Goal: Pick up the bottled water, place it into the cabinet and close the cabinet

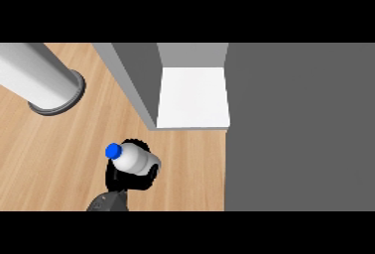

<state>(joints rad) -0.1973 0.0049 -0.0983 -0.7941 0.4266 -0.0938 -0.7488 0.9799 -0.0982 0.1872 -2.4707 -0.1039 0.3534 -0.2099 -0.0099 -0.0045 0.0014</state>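
Observation:
The bottled water (134,158), white with a blue cap (113,150), is tilted with its cap toward the left, above the wooden counter (66,149). My left hand (130,181) is shut on it, black fingers curling round its body from below and behind. The cabinet (136,79) stands open just beyond and to the right, its white shelf (194,96) showing bare. The bottle is outside the cabinet, a short way in front of the shelf's front-left corner. My right hand does not show.
A large dark grey panel (300,124), apparently the cabinet's open door, fills the right side of the view. A white cylinder on a grey base (45,82) stands at the upper left of the counter.

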